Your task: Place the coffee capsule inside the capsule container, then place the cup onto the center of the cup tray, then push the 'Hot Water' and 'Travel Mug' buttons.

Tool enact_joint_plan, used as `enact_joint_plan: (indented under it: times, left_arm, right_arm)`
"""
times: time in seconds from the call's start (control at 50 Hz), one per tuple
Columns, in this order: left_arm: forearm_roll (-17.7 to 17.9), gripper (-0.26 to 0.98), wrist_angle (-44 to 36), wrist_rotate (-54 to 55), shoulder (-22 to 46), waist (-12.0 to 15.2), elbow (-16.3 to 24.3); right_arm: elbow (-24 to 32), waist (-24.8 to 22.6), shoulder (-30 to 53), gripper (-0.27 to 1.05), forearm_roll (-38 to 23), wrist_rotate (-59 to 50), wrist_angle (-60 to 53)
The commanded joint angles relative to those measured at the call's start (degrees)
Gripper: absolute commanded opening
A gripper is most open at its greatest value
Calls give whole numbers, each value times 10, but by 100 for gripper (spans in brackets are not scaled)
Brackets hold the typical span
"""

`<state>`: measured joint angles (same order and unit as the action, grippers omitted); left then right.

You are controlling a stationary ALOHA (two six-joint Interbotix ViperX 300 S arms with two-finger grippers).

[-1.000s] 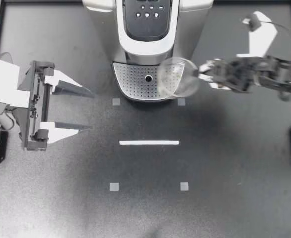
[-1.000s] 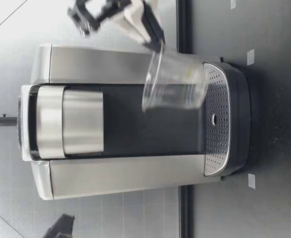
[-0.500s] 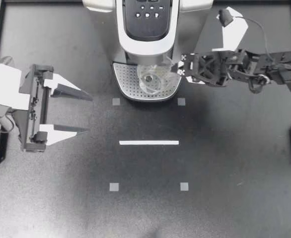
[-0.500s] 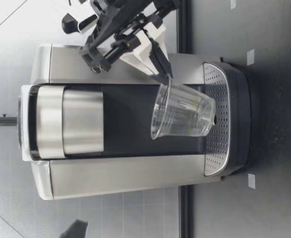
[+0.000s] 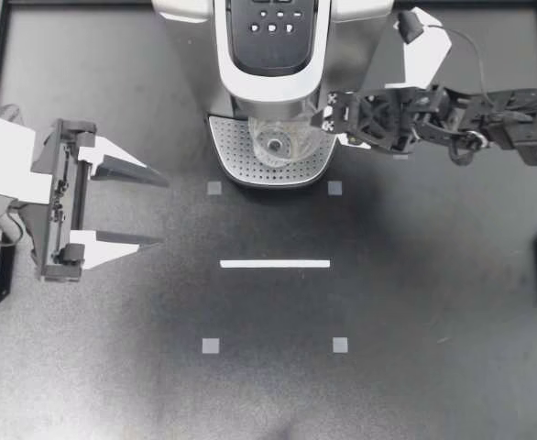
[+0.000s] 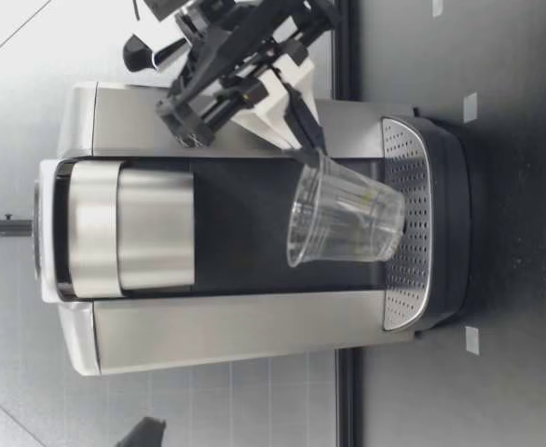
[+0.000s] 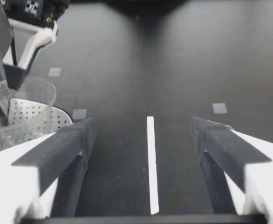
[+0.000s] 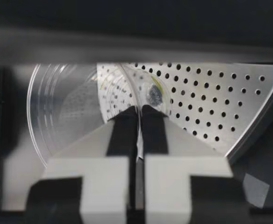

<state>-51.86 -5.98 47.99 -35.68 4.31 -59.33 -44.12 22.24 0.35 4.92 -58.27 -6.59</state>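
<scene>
A clear plastic cup [image 5: 282, 142] hangs tilted over the perforated cup tray [image 5: 232, 151] of the silver coffee machine [image 5: 273, 64]. My right gripper [image 5: 323, 124] is shut on the cup's rim from the right. In the low view the cup [image 6: 348, 222] leans with its base close above the tray [image 6: 408, 270]; whether they touch I cannot tell. The right wrist view shows both fingers [image 8: 122, 128] pinching the cup wall [image 8: 66, 107] over the tray [image 8: 220, 102]. My left gripper [image 5: 158, 206] stands open and holds nothing, well left of the machine. No capsule shows.
The machine's button panel [image 5: 273, 23] lies at the top of its head. A white tape line [image 5: 274, 264] and small grey squares [image 5: 211, 346] mark the dark table in front of the tray. Black frame rails run along the table's edges.
My right arm has carried the cup leftward from beside the tray to over its middle and lowered it. The left arm has not moved.
</scene>
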Motion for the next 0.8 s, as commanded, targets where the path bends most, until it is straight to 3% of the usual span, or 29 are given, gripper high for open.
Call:
enact_joint_plan:
  times: [0.0,0.4,0.78]
  left_arm:
    - [0,70,-4,0,-5,2,6]
    - [1,70,-4,0,-23,1,-2]
    - [1,70,-4,0,-42,2,-6]
  right_arm:
    - [15,4,-3,7,0,1,-5]
    - [16,9,-4,11,-1,6,-4]
    - [16,9,-10,50,-1,5,-4]
